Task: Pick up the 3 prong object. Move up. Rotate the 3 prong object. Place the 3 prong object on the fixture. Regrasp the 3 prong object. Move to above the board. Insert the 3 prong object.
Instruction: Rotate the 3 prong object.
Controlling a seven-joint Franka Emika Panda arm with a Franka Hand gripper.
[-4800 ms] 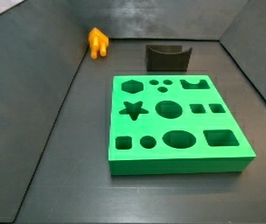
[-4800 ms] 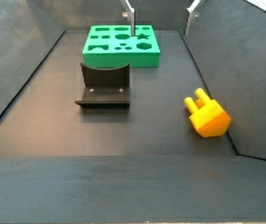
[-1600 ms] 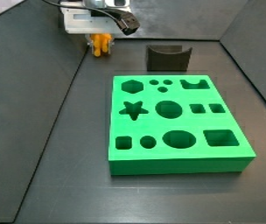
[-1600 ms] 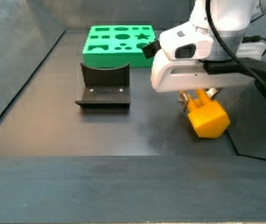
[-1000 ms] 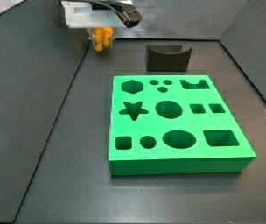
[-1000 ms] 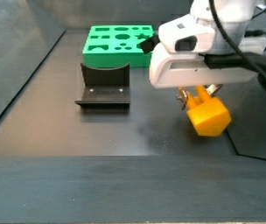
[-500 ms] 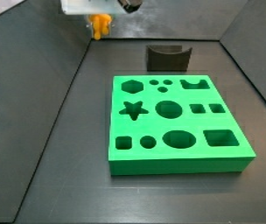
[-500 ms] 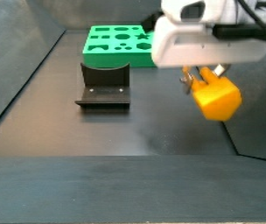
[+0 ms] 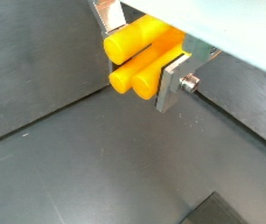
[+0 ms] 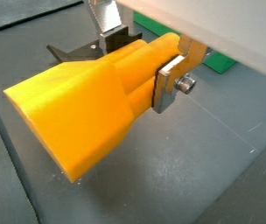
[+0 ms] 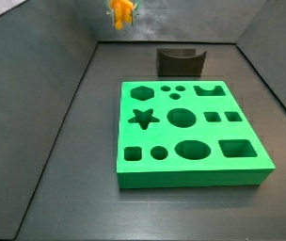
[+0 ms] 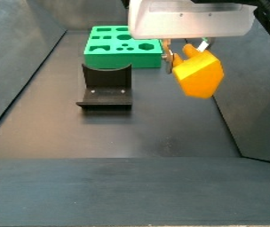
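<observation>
hand [image 10: 142, 66] gripping 3 prong object [image 12: 198, 74] | airborne — floor [image 12: 125, 133] open below

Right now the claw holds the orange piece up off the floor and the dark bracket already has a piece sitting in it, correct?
Not quite. The claw does hold the orange piece off the floor, but the dark bracket holds nothing, as both side views show.

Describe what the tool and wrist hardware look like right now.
The tool has flat silver plate fingers, one with a round silver screw head. In a side view its body is a boxy white housing, with a black part at the frame's corner.
</observation>
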